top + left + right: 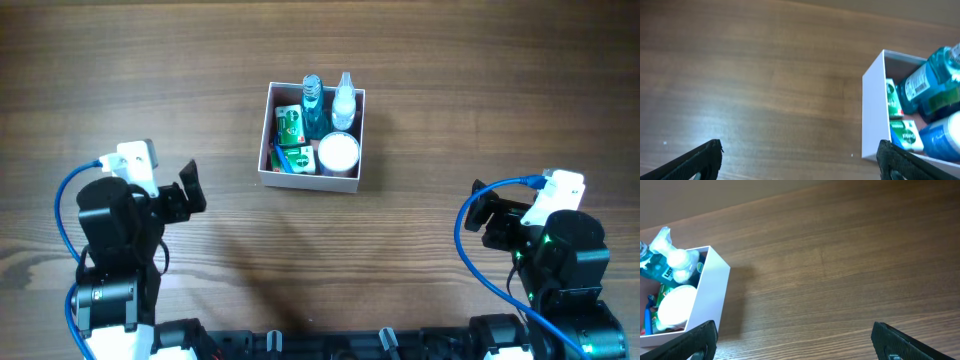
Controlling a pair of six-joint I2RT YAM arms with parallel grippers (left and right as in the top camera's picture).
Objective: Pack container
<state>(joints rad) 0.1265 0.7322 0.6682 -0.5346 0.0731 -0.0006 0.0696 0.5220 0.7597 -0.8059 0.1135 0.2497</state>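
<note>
The container (pixel 310 181) is being judged full. The left gripper (pixel 800 150) and right gripper (pixel 795 328) are being held spread and empty, best parked clear.

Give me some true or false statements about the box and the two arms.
1. The container holds a blue bottle. True.
2. The left pincer grips a green-and-white box. False: the pincer is open and empty, and the box sits inside the container.
3. The white round jar stands outside the container. False: it is inside, in a corner.
4. The right pincer is open and holds nothing. True.
</note>
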